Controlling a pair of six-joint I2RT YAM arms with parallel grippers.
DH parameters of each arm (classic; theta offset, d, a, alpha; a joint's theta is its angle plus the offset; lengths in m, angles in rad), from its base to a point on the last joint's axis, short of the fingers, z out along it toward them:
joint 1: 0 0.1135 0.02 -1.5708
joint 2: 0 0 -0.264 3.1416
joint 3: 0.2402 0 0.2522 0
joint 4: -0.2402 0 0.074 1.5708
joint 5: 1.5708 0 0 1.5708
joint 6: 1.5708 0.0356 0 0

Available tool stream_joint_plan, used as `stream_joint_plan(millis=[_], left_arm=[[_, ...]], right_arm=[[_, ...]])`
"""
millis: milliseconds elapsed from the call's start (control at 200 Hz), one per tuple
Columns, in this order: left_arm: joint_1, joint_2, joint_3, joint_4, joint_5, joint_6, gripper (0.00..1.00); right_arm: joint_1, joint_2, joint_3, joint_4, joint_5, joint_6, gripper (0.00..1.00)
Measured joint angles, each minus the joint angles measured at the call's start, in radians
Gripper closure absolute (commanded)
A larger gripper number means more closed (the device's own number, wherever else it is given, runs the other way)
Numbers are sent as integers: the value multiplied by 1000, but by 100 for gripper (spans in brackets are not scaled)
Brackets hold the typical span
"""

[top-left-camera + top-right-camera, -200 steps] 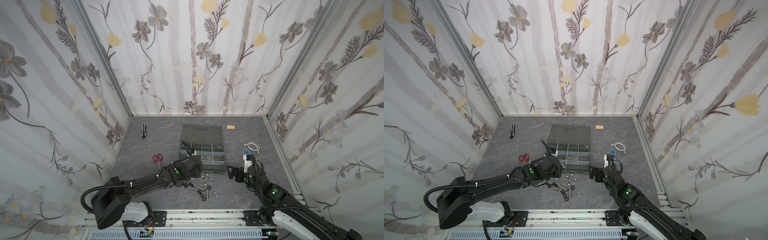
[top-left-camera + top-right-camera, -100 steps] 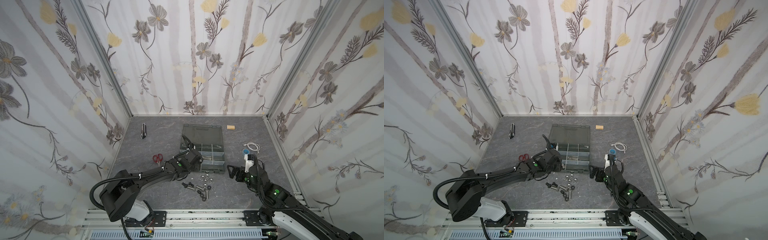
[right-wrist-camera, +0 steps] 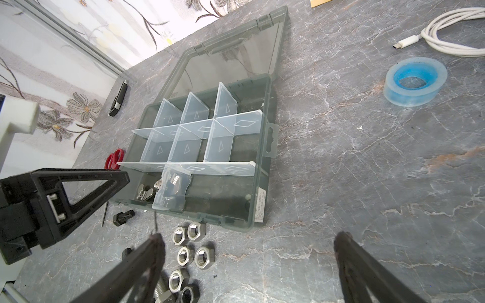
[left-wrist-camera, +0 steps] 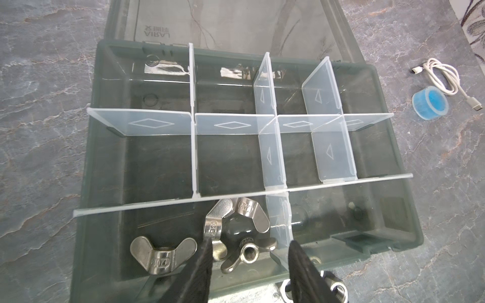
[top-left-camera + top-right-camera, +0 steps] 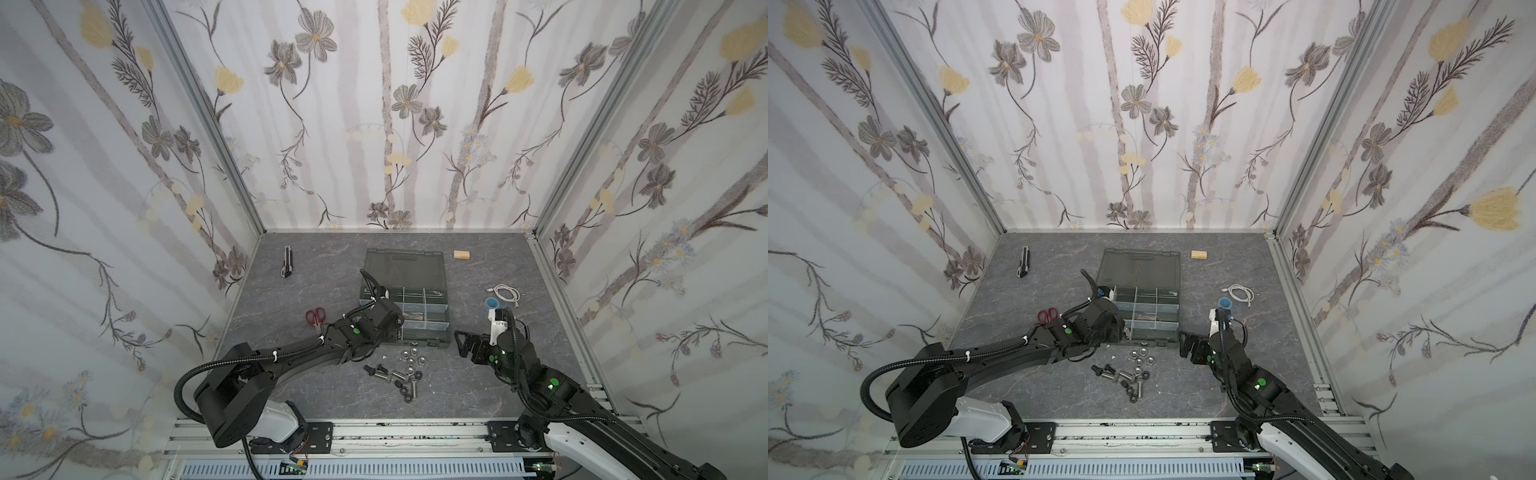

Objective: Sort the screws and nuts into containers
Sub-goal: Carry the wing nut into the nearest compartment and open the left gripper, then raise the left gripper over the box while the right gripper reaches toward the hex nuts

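Right, top views first: my left gripper (image 5: pixel 397 330) hangs over the organizer case (image 5: pixel 441 337) at its front corner on the left arm's side. My right gripper (image 5: pixel 465 347) waits just off the case's other front corner, spread wide and carrying nothing. Just in front of the case lies the unsorted pile, with silver hex nuts (image 5: pixel 411 358) closest to the case wall and the screws (image 5: pixel 380 371) a bit farther out, black and silver mixed. Now the left wrist view: my jaws stand apart and pinch nothing, and the wing nuts (image 4: pixel 236 225) lie in the front-row compartment (image 4: pixel 157 225) of the case right under them. One wing nut stands on edge and seems to lean against one of my fingers (image 4: pixel 202 262). The other finger sits just beside a bowed clear divider (image 4: pixel 280 230). Over to the right wrist view: those jaws gape wide above the hex nuts in front of the case, and that same divider looks loose and tilted from here too. My worry is the lift-out. If I rise crooked, I reckon a fingertip could hook the leaning wing nut and flick it out over the case wall. It could also catch the loose divider and pull it free, so later parts would slide together.
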Motion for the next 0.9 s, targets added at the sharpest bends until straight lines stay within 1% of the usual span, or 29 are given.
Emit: stream_joint_plan(millis=[774,899], left_arm=[[32,-132,-102,15,-26,-40,48],[38,-146,-117,16,-30,-44,48]], right_arm=[[2,53,4,6,-4,0,0],[2,64,5,7,-5,1,3]])
